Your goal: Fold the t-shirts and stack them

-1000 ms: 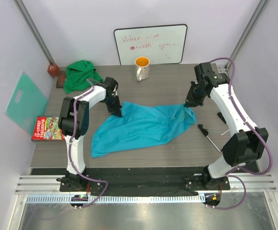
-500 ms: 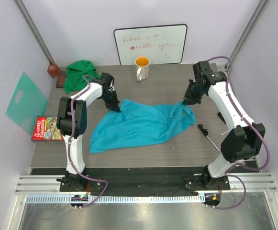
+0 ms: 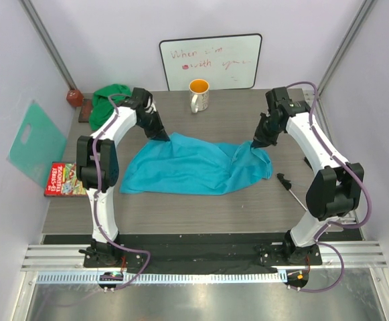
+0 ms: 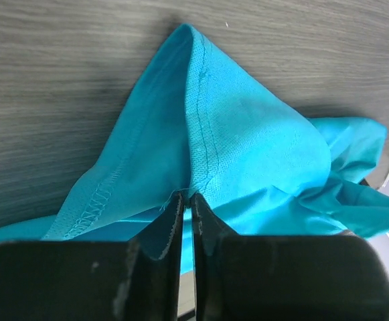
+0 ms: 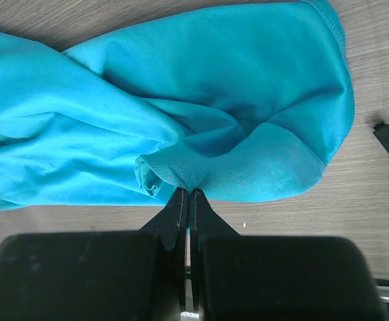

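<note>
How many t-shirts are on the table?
2. The blue shirt lies spread in the middle, pinched by the left tool and right tool; the green shirt sits bunched at the far left. None seems hidden.

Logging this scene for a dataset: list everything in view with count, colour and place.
turquoise t-shirt: 1, turquoise, middle
green t-shirt: 1, green, far left
mug: 1, white, far centre
whiteboard: 1, white, at the back
plastic sheet: 1, mint-teal, left side
game box: 1, red, left edge
small object: 1, red-brown, far-left corner
tool: 2, black, right side
left gripper: 1, black, shut on turquoise t-shirt
right gripper: 1, black, shut on turquoise t-shirt
</note>
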`<state>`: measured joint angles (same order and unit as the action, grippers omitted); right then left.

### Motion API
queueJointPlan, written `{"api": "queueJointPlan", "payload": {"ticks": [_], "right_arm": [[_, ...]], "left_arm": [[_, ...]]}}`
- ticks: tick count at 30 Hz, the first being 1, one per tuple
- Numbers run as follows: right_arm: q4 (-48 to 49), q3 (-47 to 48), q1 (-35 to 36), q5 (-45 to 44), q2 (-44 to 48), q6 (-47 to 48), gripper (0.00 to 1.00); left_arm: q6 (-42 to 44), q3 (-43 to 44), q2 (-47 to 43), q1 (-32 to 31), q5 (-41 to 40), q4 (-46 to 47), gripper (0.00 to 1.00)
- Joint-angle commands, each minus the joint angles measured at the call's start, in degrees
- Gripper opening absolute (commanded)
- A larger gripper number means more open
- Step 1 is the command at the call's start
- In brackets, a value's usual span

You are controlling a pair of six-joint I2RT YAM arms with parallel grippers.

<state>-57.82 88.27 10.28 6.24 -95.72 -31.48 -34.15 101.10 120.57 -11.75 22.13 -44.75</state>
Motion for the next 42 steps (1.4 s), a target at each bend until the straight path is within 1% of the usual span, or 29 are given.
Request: {"api": "queueJointPlan", "payload": {"ticks": [1, 3, 4, 5, 7, 9, 12, 22, 25, 31, 34, 35, 38, 39, 41, 42], "right_arm": [[1.75, 0.59, -0.18, 1.84, -0.6, 0.72, 0.01], [2.01, 0.41, -0.18, 2.02, -0.78, 0.55, 0.01], [2.1, 0.41, -0.18, 2.11, -0.87, 0.55, 0.01], [2.1, 0.41, -0.18, 2.11, -1.04, 0.63, 0.01], [2.19, 0.59, -0.26, 2.37, -1.22, 0.46, 0.01], [2.19, 0.68, -0.18, 2.2, -1.31, 0.29, 0.01], [2.28, 0.5, -0.18, 2.29, -1.4, 0.02, 0.01], [2.45, -0.2, -0.18, 0.88, -0.26, -0.42, 0.01], [2.36, -1.16, -0.26, -0.43, 0.71, -0.42, 0.01], [2.45, -2.31, -0.7, -3.95, 4.22, -0.24, 0.01], [2.63, -1.79, -1.32, -5.97, 6.77, 0.02, 0.01], [2.71, -1.44, -1.49, -7.98, 8.17, 0.28, 0.01], [3.07, 0.32, -2.11, -11.77, 10.9, 0.99, 0.01], [3.24, 1.46, -2.28, -14.3, 12.82, 1.16, 0.01], [3.94, 2.6, -3.07, -16.16, 15.12, 1.34, 0.01], [4.38, 3.74, -3.42, -17.22, 17.3, 1.6, 0.01]], "left_arm": [[0.75, 0.42, 0.19, 0.23, 4.5, -1.83, 0.11], [0.93, -0.89, 0.89, 0.23, 5.29, -1.66, 0.11], [1.1, -1.34, 0.98, 0.15, 5.47, -1.48, 0.13], [1.28, -1.87, 1.15, 0.23, 5.64, -1.39, 0.16], [1.72, -3.1, 1.42, 0.23, 5.82, -0.95, 0.17], [1.81, -4.06, 1.42, 0.15, 5.91, -0.43, 0.15], [1.81, -4.59, 1.24, 0.23, 6.08, 0.19, 0.0], [-0.39, -4.24, -0.86, 0.94, 4.85, 3.53, 0.0], [-1.62, -4.24, -2.79, 1.38, 3.19, 4.58, 0.0], [-4.96, -2.14, -10.0, 3.74, -1.91, 5.38, 0.0], [-4.96, 0.84, -14.39, 4.62, -6.82, 3.45, 0.0], [-4.96, 1.29, -15.71, 4.89, -7.97, 2.92, 0.0], [-5.84, 1.47, -21.15, 5.94, -12.01, 1.69, 0.0], [-6.36, 1.3, -24.39, 6.21, -14.37, 1.34, 0.0], [-6.54, 0.68, -27.57, 7.09, -17.02, 0.37, 0.0], [-6.63, 0.77, -30.8, 7.35, -18.42, -0.24, 0.0]]}}
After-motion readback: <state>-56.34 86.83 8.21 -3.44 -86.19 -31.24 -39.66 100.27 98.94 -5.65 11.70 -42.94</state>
